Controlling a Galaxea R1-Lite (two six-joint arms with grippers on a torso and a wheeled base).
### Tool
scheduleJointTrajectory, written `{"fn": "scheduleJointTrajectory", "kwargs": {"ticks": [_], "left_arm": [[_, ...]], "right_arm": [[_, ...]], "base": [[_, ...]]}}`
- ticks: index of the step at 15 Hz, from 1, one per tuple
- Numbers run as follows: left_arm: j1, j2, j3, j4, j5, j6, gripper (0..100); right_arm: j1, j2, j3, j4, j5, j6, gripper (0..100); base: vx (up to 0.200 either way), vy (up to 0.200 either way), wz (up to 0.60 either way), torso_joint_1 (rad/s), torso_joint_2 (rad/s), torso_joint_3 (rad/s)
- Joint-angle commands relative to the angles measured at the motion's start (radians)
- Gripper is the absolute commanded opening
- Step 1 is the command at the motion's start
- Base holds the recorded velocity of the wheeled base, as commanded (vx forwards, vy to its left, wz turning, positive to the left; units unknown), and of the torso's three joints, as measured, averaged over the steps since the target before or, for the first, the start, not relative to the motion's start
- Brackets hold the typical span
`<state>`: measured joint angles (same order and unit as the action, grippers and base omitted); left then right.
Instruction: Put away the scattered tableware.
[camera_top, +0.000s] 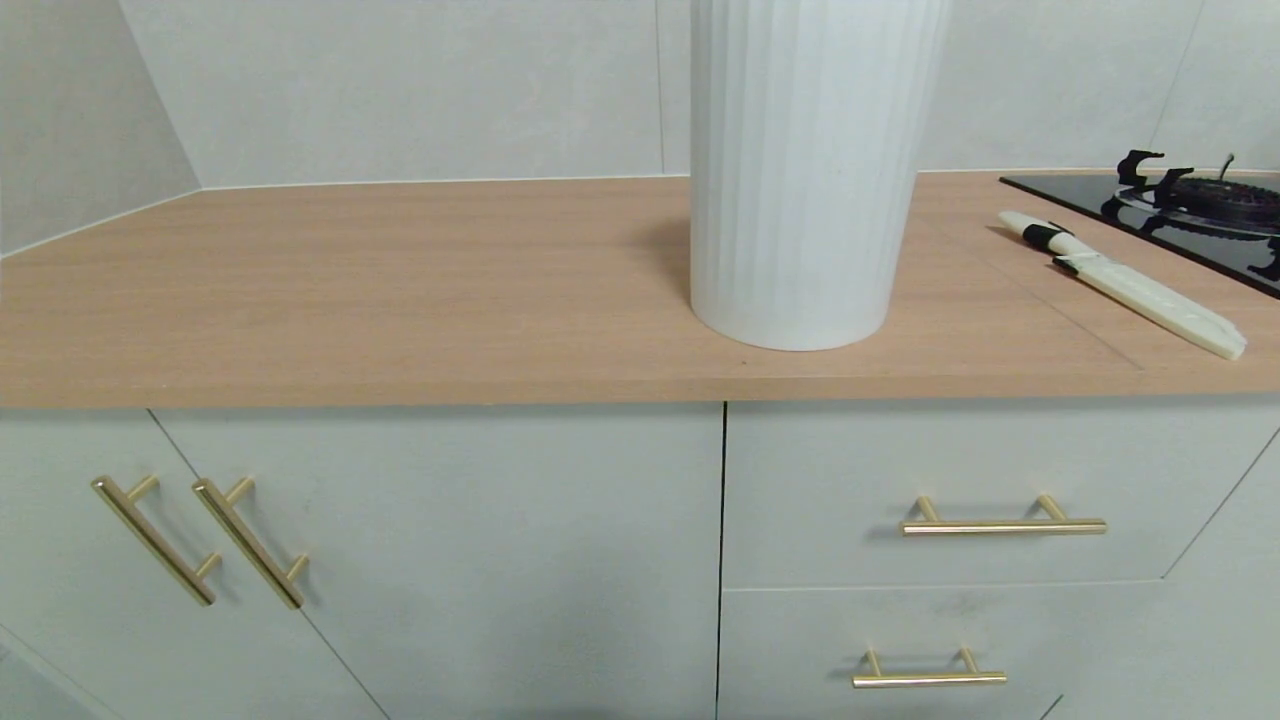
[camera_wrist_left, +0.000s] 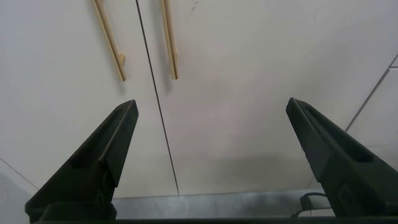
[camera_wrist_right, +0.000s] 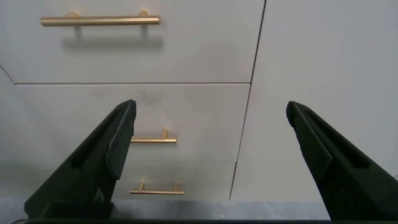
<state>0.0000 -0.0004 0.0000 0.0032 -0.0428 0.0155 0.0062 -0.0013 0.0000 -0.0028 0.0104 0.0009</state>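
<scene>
Knife (camera_top: 1125, 285) flat on counter (camera_top: 400, 290), diagonal; blade toward front-right (beside stove (camera_top: 1190, 215)).

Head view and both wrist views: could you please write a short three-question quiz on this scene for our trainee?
1. True or false: the knife lies on the countertop between the white ribbed container and the stove.
2. Multiple choice: the left gripper faces A) cabinet doors with two gold handles, B) the stove, C) a sink.
3. Fill in the missing word: the right gripper is ____ and holds nothing.

Key: 1 true; 2 A; 3 open.
</scene>
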Motion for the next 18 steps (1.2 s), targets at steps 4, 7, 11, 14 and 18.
{"fn": "scheduleJointTrajectory", "kwargs": {"ticks": [4,7,11,14,18], "left_arm": [[0.0,0.0,0.0,0.0,0.0,0.0,100],[0.0,0.0,0.0,0.0,0.0,0.0,100],[0.0,0.0,0.0,0.0,0.001,-0.003,100],[0.0,0.0,0.0,0.0,0.001,-0.003,100],[0.0,0.0,0.0,0.0,0.001,-0.003,100]], "right_arm": [[0.0,0.001,0.0,0.0,0.0,0.001,100],[0.0,0.001,0.0,0.0,0.0,0.001,100],[0.0,0.001,0.0,0.0,0.0,-0.002,100],[0.0,0.001,0.0,0.0,0.0,-0.002,100],[0.0,0.001,0.0,0.0,0.0,-0.004,100]], "base": [[0.0,-0.2,0.0,0.0,0.0,-0.001],[0.0,-0.2,0.0,0.002,0.0,-0.002],[0.0,-0.05,0.0,0.001,0.0,0.003],[0.0,0.0,0.0,0.0,0.0,0.0],[0.0,0.0,0.0,0.0,0.0,0.0]]}}
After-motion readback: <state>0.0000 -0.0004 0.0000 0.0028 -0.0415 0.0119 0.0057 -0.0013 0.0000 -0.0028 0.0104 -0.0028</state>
